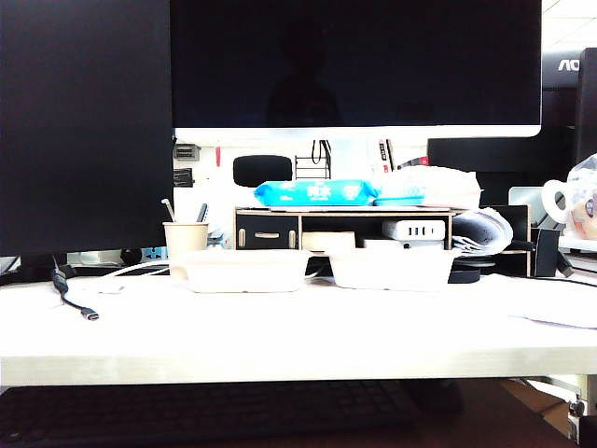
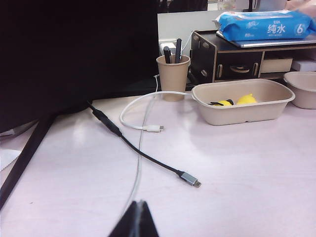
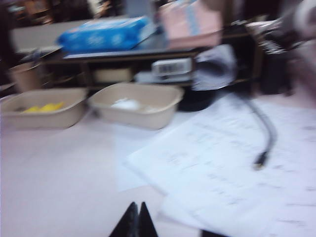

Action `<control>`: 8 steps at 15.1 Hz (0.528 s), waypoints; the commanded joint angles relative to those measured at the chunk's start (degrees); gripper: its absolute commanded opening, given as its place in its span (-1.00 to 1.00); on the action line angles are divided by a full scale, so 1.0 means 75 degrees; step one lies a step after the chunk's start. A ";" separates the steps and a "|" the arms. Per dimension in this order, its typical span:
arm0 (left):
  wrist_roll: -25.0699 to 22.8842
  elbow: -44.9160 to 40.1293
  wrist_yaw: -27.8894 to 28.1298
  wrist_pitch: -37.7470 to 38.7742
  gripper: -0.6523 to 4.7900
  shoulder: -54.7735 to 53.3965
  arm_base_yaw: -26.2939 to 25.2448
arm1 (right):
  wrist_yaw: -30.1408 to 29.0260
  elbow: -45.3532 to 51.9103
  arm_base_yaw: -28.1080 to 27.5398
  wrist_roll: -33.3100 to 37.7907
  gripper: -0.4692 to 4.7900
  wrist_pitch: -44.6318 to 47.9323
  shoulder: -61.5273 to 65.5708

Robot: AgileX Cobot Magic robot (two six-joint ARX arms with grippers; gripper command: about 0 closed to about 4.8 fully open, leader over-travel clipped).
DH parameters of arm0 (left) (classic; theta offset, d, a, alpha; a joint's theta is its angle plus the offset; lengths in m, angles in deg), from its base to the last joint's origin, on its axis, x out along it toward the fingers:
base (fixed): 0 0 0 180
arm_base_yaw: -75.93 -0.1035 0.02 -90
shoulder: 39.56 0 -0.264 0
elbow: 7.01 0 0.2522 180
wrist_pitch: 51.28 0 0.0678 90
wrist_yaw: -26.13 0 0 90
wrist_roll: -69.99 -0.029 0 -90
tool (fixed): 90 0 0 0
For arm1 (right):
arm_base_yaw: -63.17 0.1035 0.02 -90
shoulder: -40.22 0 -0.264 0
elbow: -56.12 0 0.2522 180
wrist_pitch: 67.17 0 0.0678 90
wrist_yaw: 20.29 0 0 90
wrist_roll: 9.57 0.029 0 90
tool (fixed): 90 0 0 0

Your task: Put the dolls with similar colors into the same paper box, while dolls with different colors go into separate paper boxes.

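Left gripper low over the bare desk, fingers pressed together on nothing; right gripper likewise, fingers pressed together and empty, near loose paper sheets. Out ahead of both, well apart from either: left paper box holds the flat yellow doll with black tips and the rounded yellow-orange doll side by side, right paper box holds the white doll. Boxes' long axes run side to side along the desk in front of the black drawer shelf; sorting looks finished, no doll left to reach for.
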 commanded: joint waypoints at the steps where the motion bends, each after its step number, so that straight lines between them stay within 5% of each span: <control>1: -0.0032 0.0006 0.0000 -0.0093 -0.78 -0.0003 0.0006 | 0.0274 0.0044 0.0009 -0.0017 -0.82 0.0425 0.0000; 8: -0.0032 0.0006 0.0000 -0.0093 -0.78 -0.0003 0.0006 | 0.0277 0.0044 0.0009 -0.0017 -0.82 0.0536 0.0000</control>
